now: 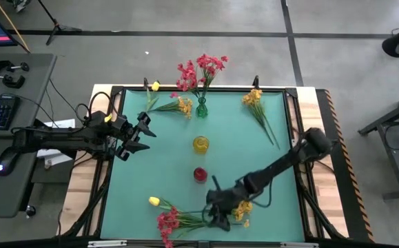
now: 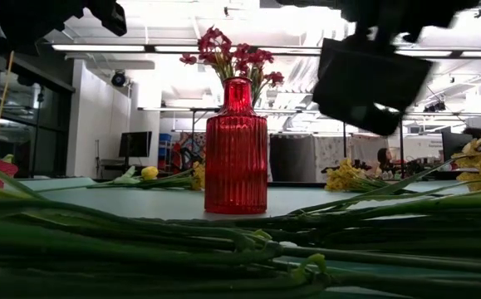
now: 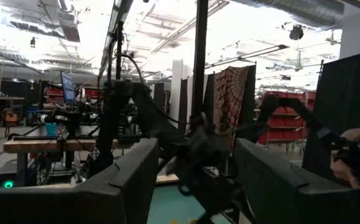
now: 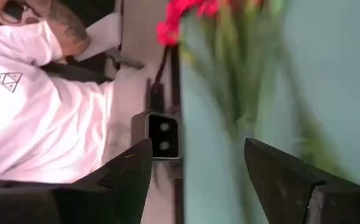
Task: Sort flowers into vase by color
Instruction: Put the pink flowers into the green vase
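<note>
My right gripper (image 1: 216, 212) (image 4: 198, 171) hovers open over the flowers lying by the table's near edge. Its fingers stand on either side of the green stems (image 4: 242, 81) of a pink-red bunch (image 1: 168, 223), whose blossoms (image 4: 183, 15) point toward the table's left. A yellow tulip (image 1: 154, 201) and an orange-yellow bunch (image 1: 242, 210) lie beside it. A green vase (image 1: 201, 108) holds pink-red flowers (image 1: 200, 71). The yellow vase (image 1: 200, 145) and red vase (image 1: 200, 174) (image 2: 236, 149) stand in a row. My left gripper (image 1: 138, 136) (image 3: 195, 180) waits open at the table's left side.
More flowers lie flat near the far edge: an orange bunch (image 1: 182, 106), a yellow tulip (image 1: 156, 86) and another orange bunch (image 1: 256, 100). A person in a white shirt (image 4: 36, 106) stands just beyond the near edge. Bare teal mat (image 1: 254, 158) lies between the vases and the right side.
</note>
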Motion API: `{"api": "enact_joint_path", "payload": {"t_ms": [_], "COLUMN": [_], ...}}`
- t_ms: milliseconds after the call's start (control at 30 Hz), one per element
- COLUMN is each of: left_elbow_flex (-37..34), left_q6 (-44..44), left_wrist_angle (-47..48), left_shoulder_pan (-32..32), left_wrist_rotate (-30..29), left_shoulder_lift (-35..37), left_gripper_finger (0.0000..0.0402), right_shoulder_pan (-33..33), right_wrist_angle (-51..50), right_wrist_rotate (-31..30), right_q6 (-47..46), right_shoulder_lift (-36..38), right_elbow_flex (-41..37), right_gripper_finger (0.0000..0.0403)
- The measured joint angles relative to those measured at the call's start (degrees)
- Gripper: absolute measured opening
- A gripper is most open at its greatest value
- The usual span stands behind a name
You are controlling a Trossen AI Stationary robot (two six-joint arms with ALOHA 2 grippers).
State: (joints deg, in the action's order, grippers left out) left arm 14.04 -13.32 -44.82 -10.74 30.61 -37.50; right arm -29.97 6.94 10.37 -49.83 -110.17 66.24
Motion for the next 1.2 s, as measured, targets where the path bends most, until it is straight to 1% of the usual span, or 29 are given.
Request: {"api": "enact_joint_path", "payload": {"t_ms": [133, 200, 267, 333, 400, 467, 500, 600, 867, 1200], "left_elbow_flex": [0.0, 0.0, 0.0, 0.0, 0.0, 0.0, 0.0, 0.0, 0.0, 0.0], "left_q6": [0.0, 0.0, 0.0, 0.0, 0.0, 0.0, 0.0, 0.0, 0.0, 0.0], "left_wrist_angle": [0.0, 0.0, 0.0, 0.1, 0.2, 0.4, 0.6, 0.9, 1.6, 1.6], "left_shoulder_pan": [0.0, 0.0, 0.0, 0.0, 0.0, 0.0, 0.0, 0.0, 0.0, 0.0], "left_wrist_rotate": [0.0, 0.0, 0.0, 0.0, 0.0, 0.0, 0.0, 0.0, 0.0, 0.0], "left_shoulder_lift": [0.0, 0.0, 0.0, 0.0, 0.0, 0.0, 0.0, 0.0, 0.0, 0.0], "left_gripper_finger": [0.0202, 0.0202, 0.0202, 0.0202, 0.0202, 0.0202, 0.0202, 0.0202, 0.0202, 0.0202], "right_shoulder_pan": [-2.2, -2.8, -3.1, -3.2, -3.2, -3.2, -3.2, -3.2, -3.8, -5.7], "right_wrist_angle": [-2.4, -7.1, -14.6, -24.9, -34.1, -41.1, -43.0, -43.8, -42.5, -42.0], "right_wrist_rotate": [1.6, 2.4, 2.3, 1.7, -0.6, -3.0, -3.5, -3.6, -3.4, -8.2], "right_q6": [0.1, 2.6, 5.5, 9.0, 11.5, 12.6, 12.7, 12.8, 12.8, 12.6], "right_shoulder_lift": [-4.7, -6.6, -8.4, -9.9, -11.3, -12.5, -13.0, -14.0, -14.3, -14.6], "right_elbow_flex": [6.1, 10.0, 14.2, 18.6, 22.3, 24.9, 25.9, 27.4, 27.5, 27.5], "right_gripper_finger": [0.0245, 0.0245, 0.0245, 0.0245, 0.0245, 0.0245, 0.0245, 0.0245, 0.0245, 0.0245]}}
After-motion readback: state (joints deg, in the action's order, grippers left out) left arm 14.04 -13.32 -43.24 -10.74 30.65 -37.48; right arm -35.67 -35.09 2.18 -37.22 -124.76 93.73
